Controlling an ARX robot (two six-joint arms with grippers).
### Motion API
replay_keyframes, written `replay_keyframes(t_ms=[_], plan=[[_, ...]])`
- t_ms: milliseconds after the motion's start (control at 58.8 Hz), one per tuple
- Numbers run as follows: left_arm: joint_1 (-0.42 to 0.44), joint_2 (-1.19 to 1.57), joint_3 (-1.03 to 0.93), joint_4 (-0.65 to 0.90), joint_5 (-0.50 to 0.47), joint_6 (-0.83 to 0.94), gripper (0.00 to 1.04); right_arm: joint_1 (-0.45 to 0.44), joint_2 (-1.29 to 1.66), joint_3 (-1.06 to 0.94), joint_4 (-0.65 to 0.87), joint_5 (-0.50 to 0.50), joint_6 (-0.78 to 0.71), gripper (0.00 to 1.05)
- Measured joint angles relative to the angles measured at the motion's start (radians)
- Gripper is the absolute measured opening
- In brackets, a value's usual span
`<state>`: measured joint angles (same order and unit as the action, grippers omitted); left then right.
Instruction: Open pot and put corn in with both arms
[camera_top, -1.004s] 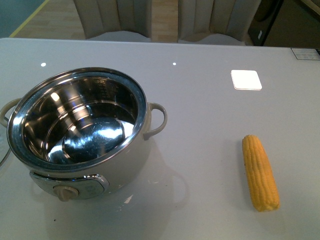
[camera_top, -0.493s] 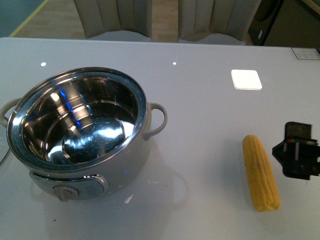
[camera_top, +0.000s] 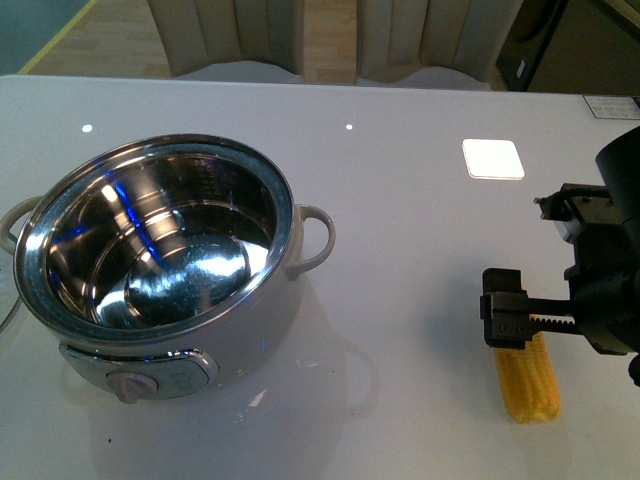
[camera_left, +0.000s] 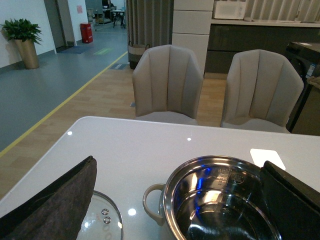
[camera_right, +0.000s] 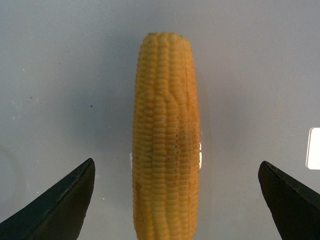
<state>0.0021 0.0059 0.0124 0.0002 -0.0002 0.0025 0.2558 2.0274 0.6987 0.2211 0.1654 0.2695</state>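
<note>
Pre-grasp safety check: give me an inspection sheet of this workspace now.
Surface: glossy white table, a few small specks.
Job's things: pot open, empty inside; glass lid lying on the table beside it; corn lying flat, apart from the pot.
Clutter: white square on the table.
Grippers: left gripper open, holding nothing; right gripper open, straddling the corn without touching it.
Cables: nothing seen.
Surroundings: two beige chairs behind the table; potted plant.

**Room to pass**

The pot stands uncovered, its mouth free from above. Bare worktop lies between it and the corn. The right fingers flank the corn with gaps on both sides.
</note>
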Motion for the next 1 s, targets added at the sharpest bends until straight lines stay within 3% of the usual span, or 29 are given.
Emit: replay_keyframes(t_ms=[391,817,1004], plan=[[0.000,0.000,0.000,0.000,0.000,0.000,0.98,-0.007,0.174,0.054,0.032,-0.085,0.026,0.95],[0.000,0.000,0.000,0.000,0.000,0.000,0.98,-0.006,0.173,0.056,0.022,-0.137,0.061,0.34],[0.000,0.000,0.000,0.000,0.000,0.000,0.98,0.003,0.051,0.009,0.029,-0.191,0.096,0.24]])
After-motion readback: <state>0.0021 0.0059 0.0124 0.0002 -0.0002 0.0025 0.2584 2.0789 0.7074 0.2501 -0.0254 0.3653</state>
